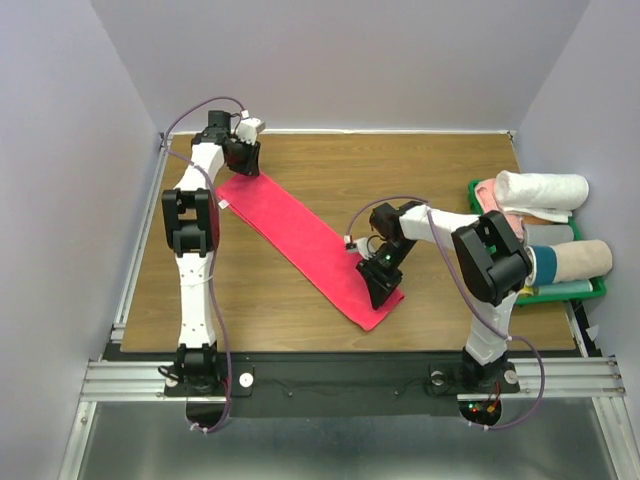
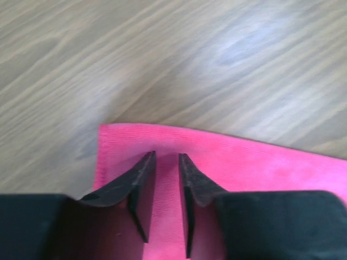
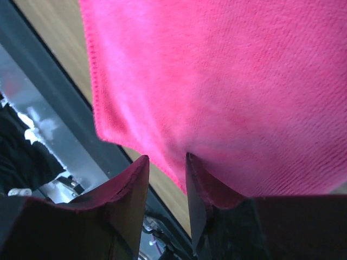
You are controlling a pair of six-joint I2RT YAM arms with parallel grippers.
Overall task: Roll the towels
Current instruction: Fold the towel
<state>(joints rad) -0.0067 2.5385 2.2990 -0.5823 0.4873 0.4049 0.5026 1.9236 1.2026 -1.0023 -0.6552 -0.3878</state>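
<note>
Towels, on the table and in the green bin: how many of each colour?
Red towel: 1
White towel: 1
Pale pink towel: 1
Beige towel: 1
Teal towel: 1
Grey towel: 1
Total: 6 showing; the green bin may hide more.

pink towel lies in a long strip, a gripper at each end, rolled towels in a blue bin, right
The bin is green, not blue, in the top external view. The pink towel, left gripper, right gripper and rolled towels are as said.

One red towel, roughly four rolled towels, one bin
</note>
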